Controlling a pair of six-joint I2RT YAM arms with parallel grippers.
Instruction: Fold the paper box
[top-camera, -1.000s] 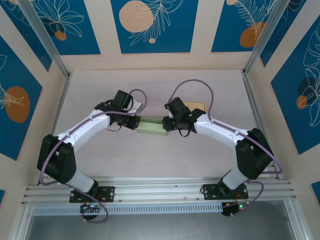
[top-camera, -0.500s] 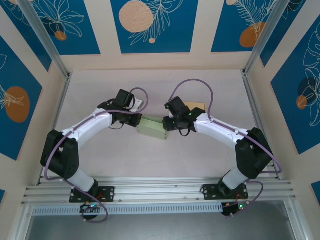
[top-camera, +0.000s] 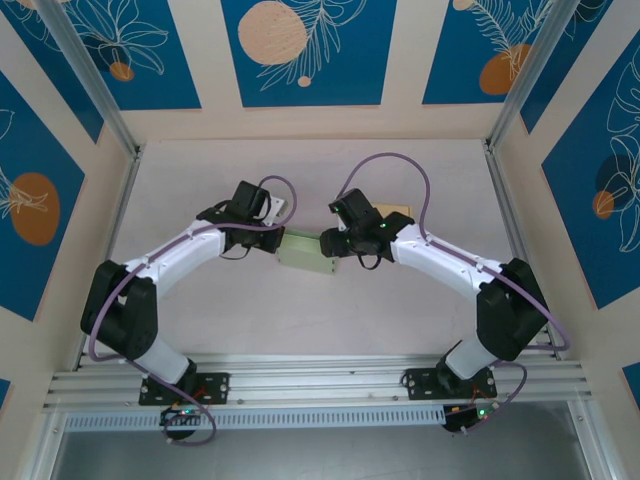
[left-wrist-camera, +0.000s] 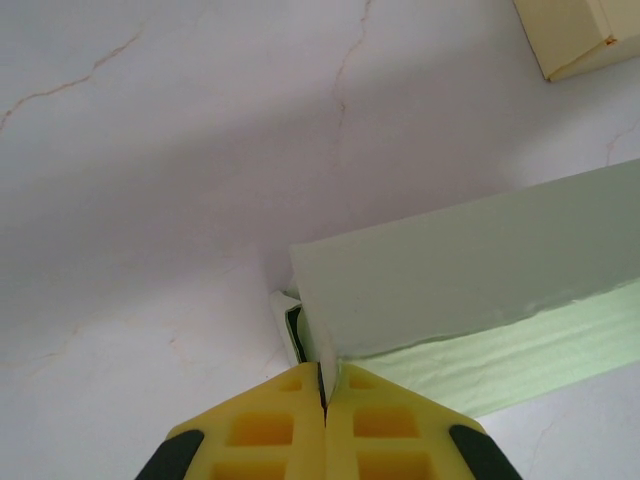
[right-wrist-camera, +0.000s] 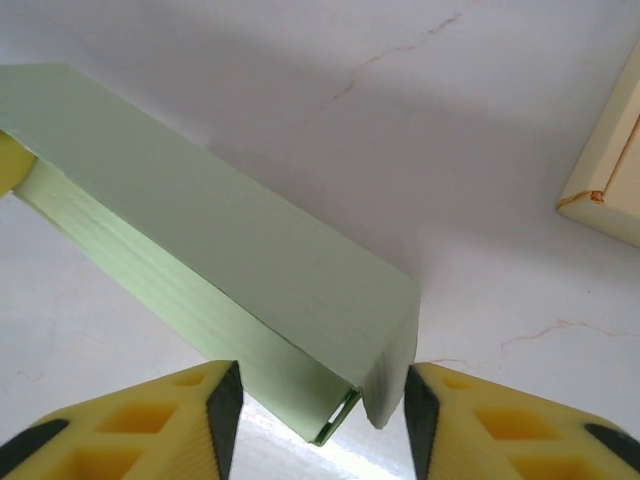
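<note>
Pale-green paper box (left-wrist-camera: 470, 270): long, flattish; L claw (left-wrist-camera: 323, 378) pinching end.

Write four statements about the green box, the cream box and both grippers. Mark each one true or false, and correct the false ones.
1. The left gripper pinches a thin edge of the green box. True.
2. The right gripper is closed tight with nothing between its fingers. False: its jaws stand apart on either side of the green box's end.
3. A cream box lies apart from the green box. True.
4. The green box stands upright on one end. False: it lies lengthwise between the two grippers.
</note>
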